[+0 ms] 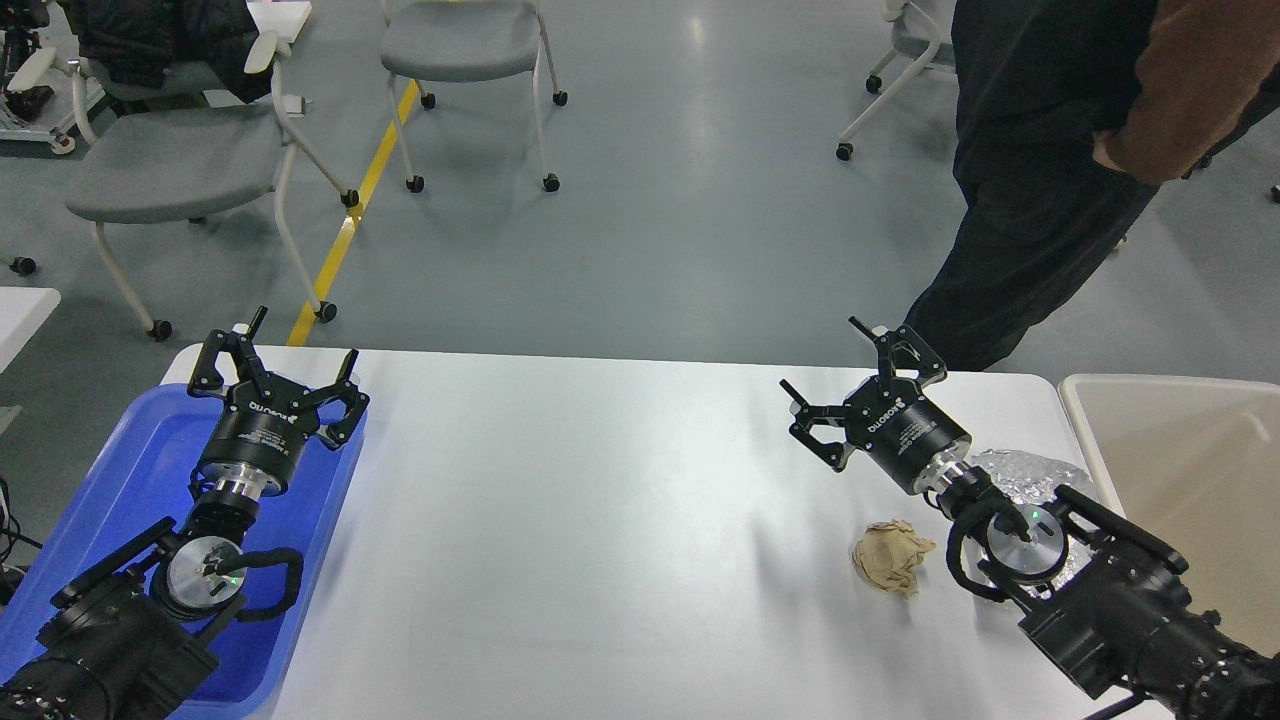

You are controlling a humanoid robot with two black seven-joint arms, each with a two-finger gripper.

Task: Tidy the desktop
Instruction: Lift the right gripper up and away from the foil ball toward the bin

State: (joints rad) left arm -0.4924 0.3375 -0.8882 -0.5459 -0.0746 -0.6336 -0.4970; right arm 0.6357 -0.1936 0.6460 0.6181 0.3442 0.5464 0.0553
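Observation:
The desktop (600, 520) is a wide white tabletop with rounded corners. A crumpled tan paper ball (890, 556) lies on it at the right. Just behind that, a crumpled silver foil wad (1020, 474) is partly hidden by my right arm. My right gripper (857, 373) hovers open above the table's far right part, up and left of both wads, with nothing between its fingers. My left gripper (284, 354) stands open and empty over the far end of the blue tray (120, 470) at the table's left.
A beige bin (1180, 470) adjoins the table's right edge. A person in dark trousers (1030, 180) stands just beyond the far right corner. Grey wheeled chairs (180, 160) stand on the floor behind, beside a yellow floor line (350, 220).

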